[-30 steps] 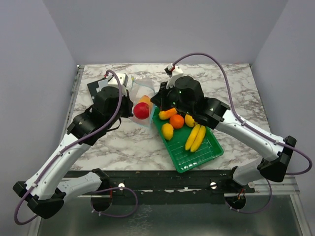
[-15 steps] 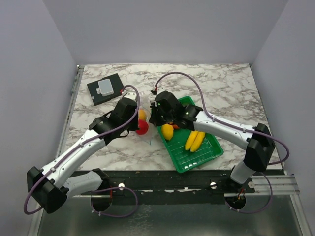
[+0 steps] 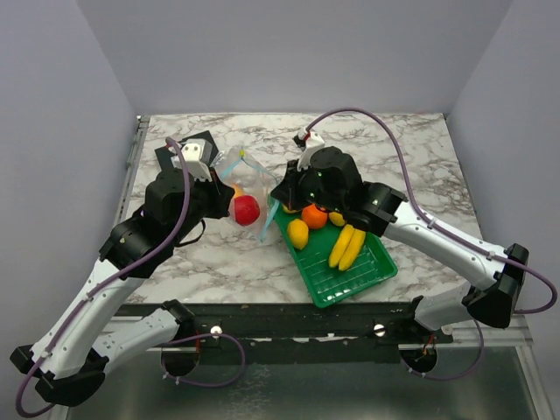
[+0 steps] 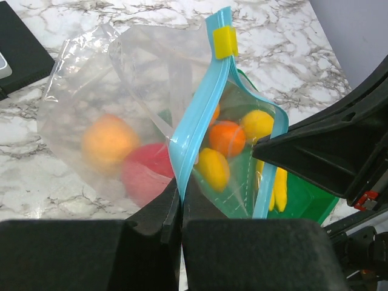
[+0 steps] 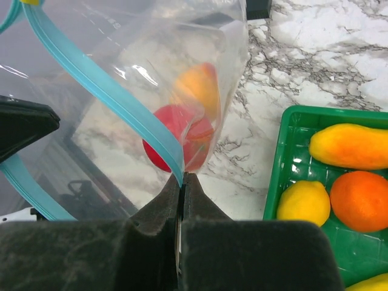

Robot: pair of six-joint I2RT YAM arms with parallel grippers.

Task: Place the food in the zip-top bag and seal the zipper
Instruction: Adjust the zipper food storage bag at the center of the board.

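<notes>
Nearest you: green tray (image 3: 350, 282) by the right arm, with the bananas (image 3: 347, 245), a yellow piece (image 3: 298, 233) and the round orange (image 3: 314, 215) in it. Just past the tray's left corner, the zip-top bag (image 3: 254, 175) hangs between both arms. You've got the left fingers (image 4: 180, 193) clamped on one lip of the zipper (image 4: 195, 121) and the right fingers (image 5: 182, 182) pinched shut on the other lip, so the mouth is held apart. Inside, at the bottom: red apple (image 4: 145, 173) plus one orange-yellow piece (image 4: 108, 140).

Diff vs half a second back: both arms were stretched out low, with the bag down by the tray on the counter (image 3: 411, 149). Now the wrists are up and the bag is raised, much like a second ago. The fruit in the tray is unchanged.

Far left: black pad (image 3: 168, 157), fully visible half a second ago, now partly hidden behind the left wrist.
</notes>
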